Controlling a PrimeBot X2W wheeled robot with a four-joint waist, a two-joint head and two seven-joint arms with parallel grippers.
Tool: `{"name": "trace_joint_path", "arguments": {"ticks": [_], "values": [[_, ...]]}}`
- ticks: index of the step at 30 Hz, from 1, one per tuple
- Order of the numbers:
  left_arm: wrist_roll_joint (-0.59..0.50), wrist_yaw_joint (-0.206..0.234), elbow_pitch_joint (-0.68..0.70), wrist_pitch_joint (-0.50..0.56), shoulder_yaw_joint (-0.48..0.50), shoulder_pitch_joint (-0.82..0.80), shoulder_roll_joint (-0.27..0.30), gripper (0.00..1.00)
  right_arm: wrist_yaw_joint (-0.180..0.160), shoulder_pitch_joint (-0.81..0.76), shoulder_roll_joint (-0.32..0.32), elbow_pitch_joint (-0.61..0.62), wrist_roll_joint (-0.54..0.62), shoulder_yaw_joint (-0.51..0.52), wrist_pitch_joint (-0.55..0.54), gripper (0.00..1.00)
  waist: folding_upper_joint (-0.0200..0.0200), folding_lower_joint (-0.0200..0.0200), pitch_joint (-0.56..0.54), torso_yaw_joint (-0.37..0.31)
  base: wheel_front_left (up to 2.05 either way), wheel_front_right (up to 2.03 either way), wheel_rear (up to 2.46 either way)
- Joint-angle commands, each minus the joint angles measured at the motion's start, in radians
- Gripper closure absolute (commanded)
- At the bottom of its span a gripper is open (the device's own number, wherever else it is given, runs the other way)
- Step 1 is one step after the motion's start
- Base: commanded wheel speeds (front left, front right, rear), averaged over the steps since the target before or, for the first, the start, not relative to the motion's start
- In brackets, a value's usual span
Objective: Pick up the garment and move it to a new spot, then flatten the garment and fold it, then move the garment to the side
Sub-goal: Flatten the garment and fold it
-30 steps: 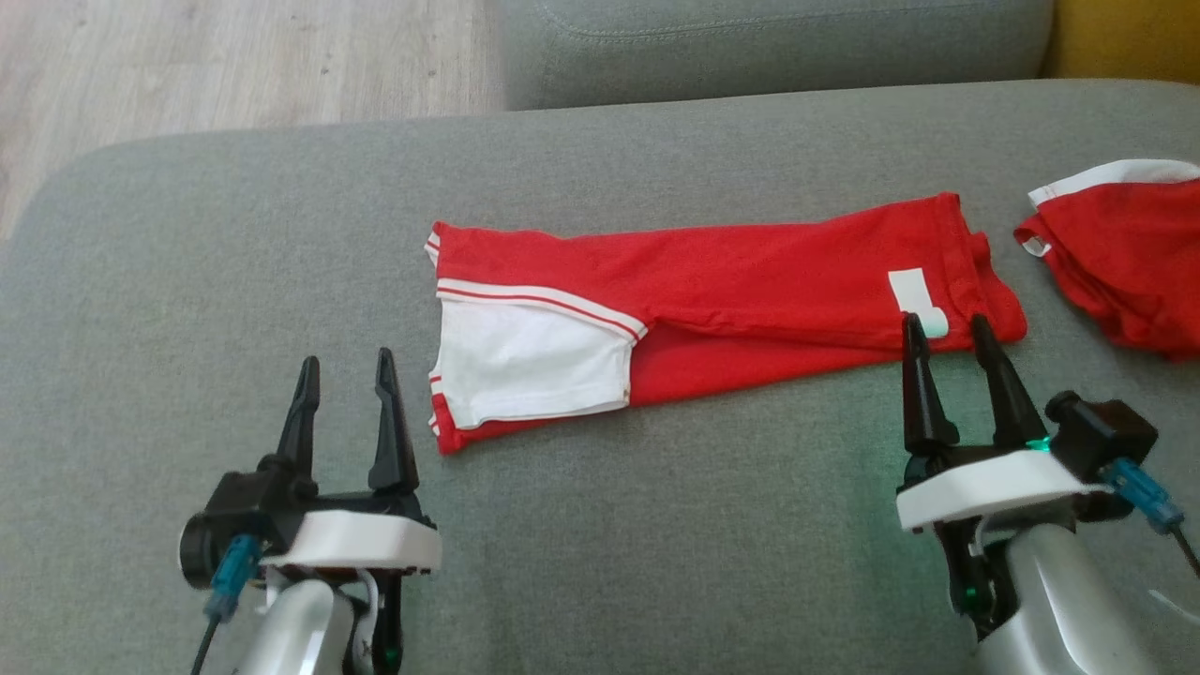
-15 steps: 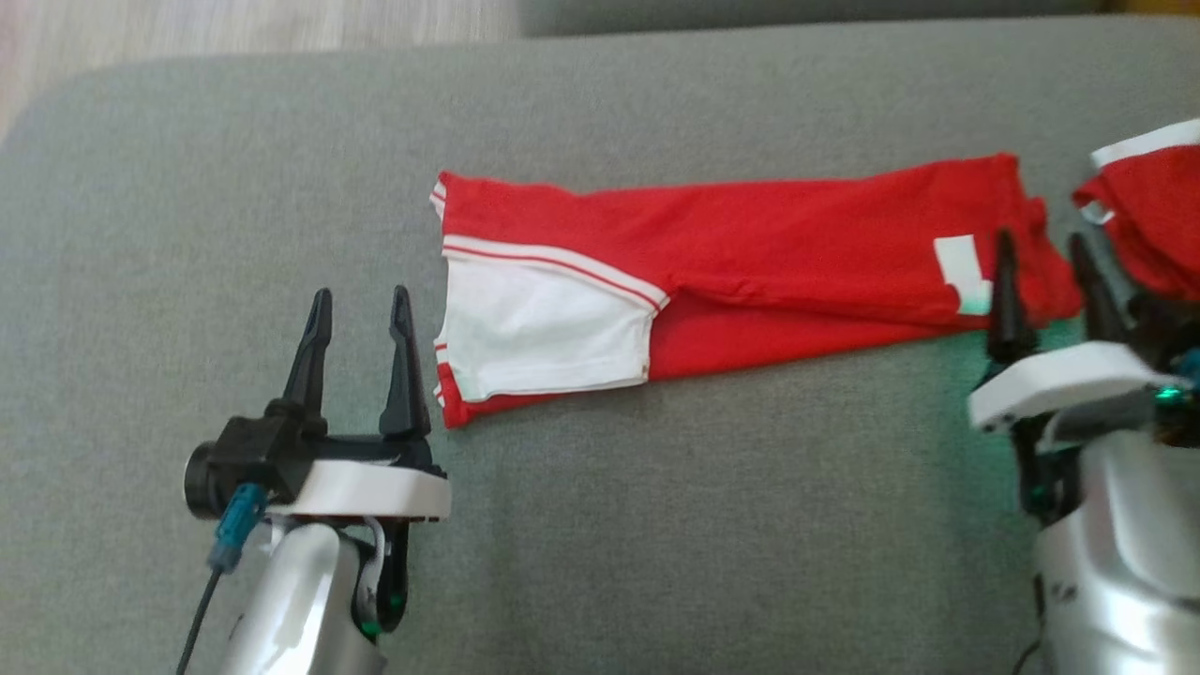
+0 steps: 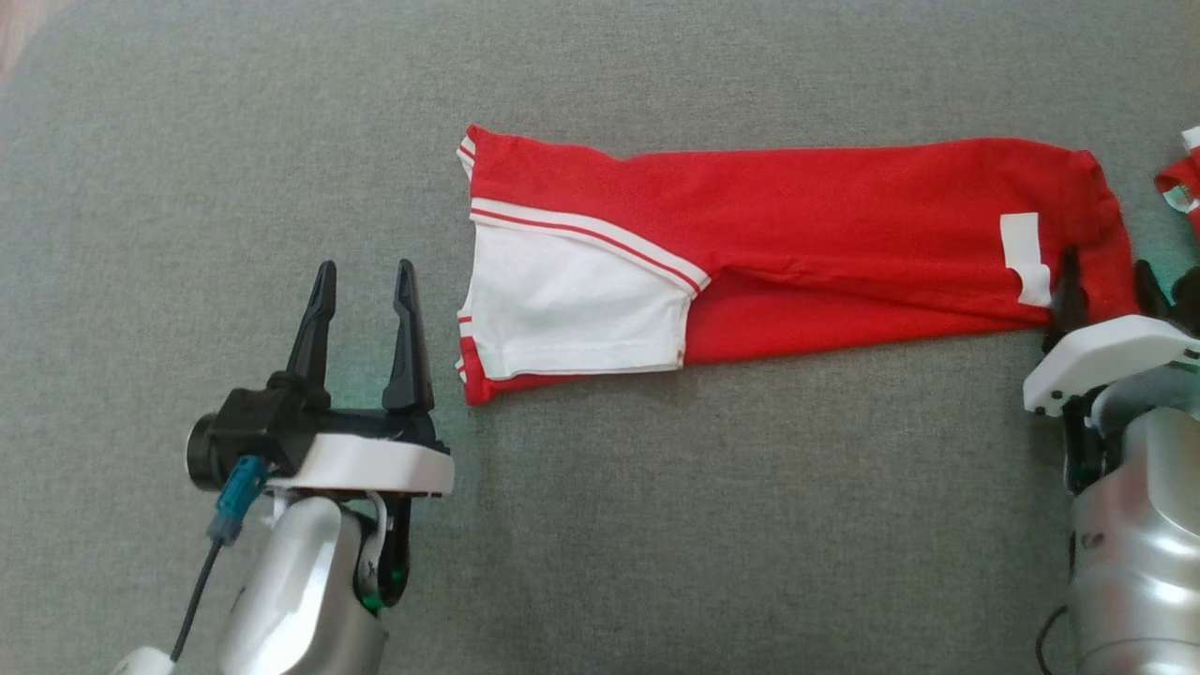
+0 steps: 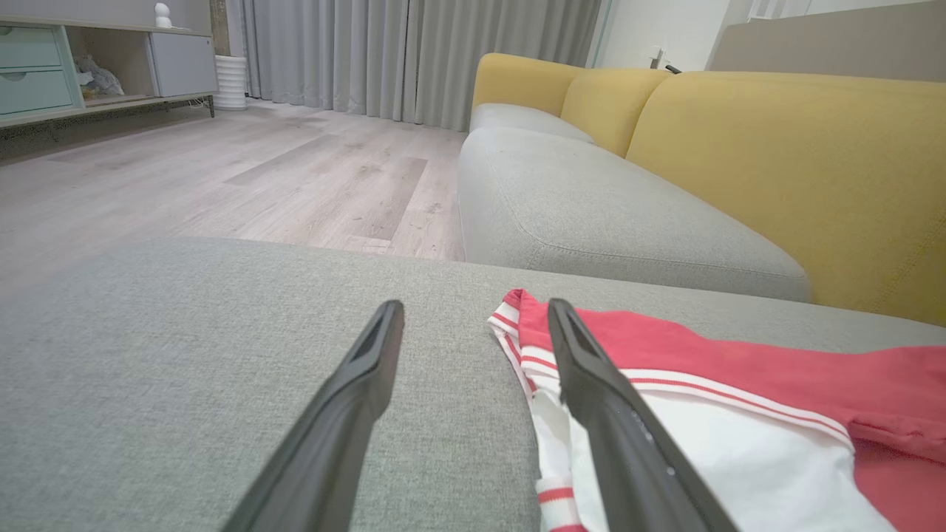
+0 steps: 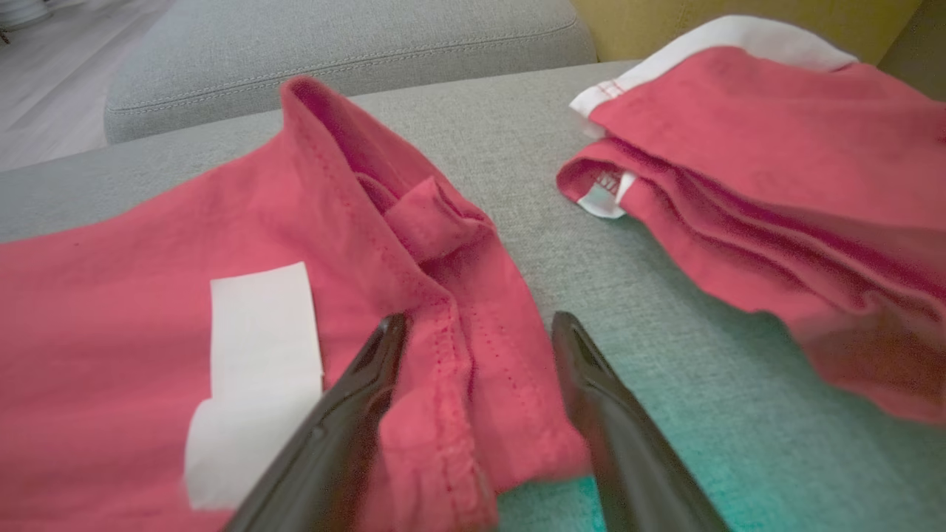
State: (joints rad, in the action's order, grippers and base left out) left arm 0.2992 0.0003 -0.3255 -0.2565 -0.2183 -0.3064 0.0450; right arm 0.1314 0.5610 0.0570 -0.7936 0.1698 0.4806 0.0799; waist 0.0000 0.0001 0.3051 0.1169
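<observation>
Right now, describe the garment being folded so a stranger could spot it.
On the grey cushion lies a long red garment, stretched sideways. Unlike the bundled red garment beyond its right end, it lies flat, with a white sleeve panel at left.

Bare grey fabric cushion [image 3: 187,141] lies open across the left and bottom of my head view. The long red-and-white folded garment [image 3: 797,216] bars the centre; a second crumpled red garment [image 3: 1186,178] crowds the right edge.
</observation>
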Motion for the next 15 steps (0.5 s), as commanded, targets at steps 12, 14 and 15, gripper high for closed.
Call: {"name": "trace_joint_path", "arguments": {"ticks": [12,14,15], "values": [[0.001,0.014,0.018,-0.005,0.028,-0.030,0.005,0.00,-0.001,0.093,-0.006,-0.189,-0.024,-0.038,0.062,1.00,0.0000,-0.0001,-0.005,-0.030,0.00,0.00,0.00],[-0.001,0.014,0.017,-0.005,0.029,-0.028,0.005,0.00,-0.001,0.098,-0.006,-0.196,-0.035,-0.044,0.075,1.00,0.0000,-0.0001,-0.010,-0.034,0.00,0.00,0.00],[-0.003,0.014,0.015,-0.005,0.031,-0.026,0.005,0.00,-0.001,0.101,-0.006,-0.198,-0.043,-0.048,0.088,1.00,0.0000,-0.0001,-0.016,-0.039,0.00,0.00,0.00]]}}
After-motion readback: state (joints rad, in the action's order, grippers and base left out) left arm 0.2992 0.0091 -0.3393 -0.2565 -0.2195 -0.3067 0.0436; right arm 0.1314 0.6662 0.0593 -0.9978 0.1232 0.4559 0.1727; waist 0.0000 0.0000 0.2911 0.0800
